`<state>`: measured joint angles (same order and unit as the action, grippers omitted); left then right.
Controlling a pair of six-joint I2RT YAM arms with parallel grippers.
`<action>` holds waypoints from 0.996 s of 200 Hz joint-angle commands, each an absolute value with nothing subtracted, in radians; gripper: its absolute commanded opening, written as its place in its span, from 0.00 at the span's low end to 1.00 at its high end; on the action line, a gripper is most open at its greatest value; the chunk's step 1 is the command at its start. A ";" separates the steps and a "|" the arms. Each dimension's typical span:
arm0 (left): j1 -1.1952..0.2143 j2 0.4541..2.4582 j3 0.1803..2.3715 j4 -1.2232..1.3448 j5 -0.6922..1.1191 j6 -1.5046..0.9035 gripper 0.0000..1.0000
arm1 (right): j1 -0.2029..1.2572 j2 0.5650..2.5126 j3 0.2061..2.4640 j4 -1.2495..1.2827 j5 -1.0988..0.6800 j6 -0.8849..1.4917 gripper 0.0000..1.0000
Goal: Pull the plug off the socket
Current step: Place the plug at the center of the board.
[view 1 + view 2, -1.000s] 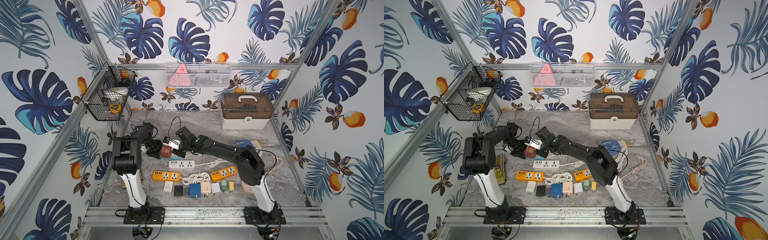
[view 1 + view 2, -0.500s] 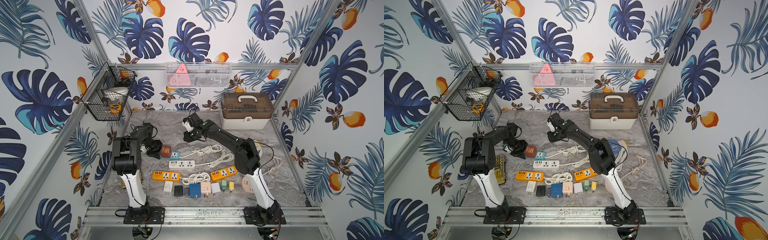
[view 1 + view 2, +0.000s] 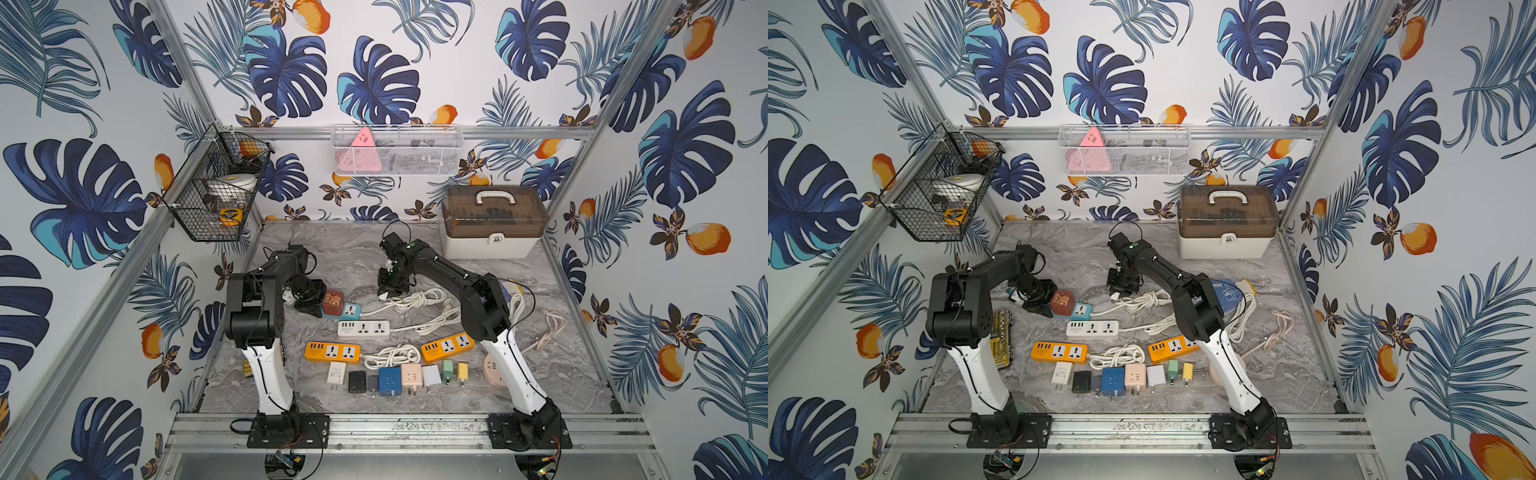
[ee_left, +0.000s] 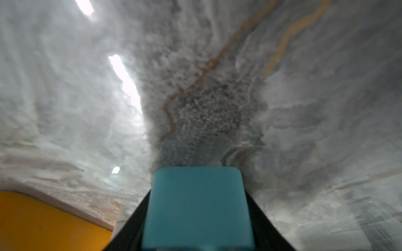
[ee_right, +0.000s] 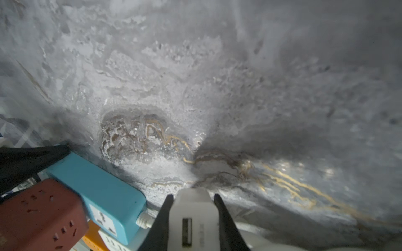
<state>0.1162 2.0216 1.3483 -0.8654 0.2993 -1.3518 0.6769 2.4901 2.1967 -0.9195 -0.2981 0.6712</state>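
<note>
Marble desk inside leaf-papered walls. Left gripper is clamped on the teal socket, which lies on the desk. Right gripper is closed on the white plug, held apart from the socket, on its back-wall side.

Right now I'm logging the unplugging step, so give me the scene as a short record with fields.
left fingers: shut on teal rectangular plastic socket strip
right fingers: shut on white plastic USB charger plug
plug and socket: apart, plug clear of the strip
maroon plastic cube adapter: on the strip
surface: grey marbled tabletop
</note>
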 commanded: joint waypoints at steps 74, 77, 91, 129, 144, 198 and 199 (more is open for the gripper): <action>0.104 2.054 1.330 -0.790 0.264 -1.335 0.20 | 0.663 2.415 2.136 -0.874 -0.283 0.688 0.54; 0.104 2.055 1.330 -0.791 0.264 -1.335 0.20 | 0.665 2.404 2.132 -0.865 -0.277 0.679 0.54; 0.104 2.058 1.333 -0.794 0.262 -1.332 0.20 | 0.677 2.355 2.116 -0.822 -0.236 0.611 0.55; 0.104 2.060 1.331 -0.796 0.264 -1.325 0.19 | 0.789 2.182 1.996 -0.620 -0.070 0.169 0.71; 0.104 2.063 1.334 -0.799 0.267 -1.322 0.19 | 0.863 2.089 1.839 -0.448 -0.052 -0.034 0.81; 0.103 2.072 1.348 -0.815 0.267 -1.301 0.19 | 0.935 2.095 1.649 -0.208 -0.110 -0.322 0.92; 0.103 2.072 1.348 -0.814 0.267 -1.301 0.19 | 0.935 2.097 1.651 -0.207 -0.113 -0.324 0.92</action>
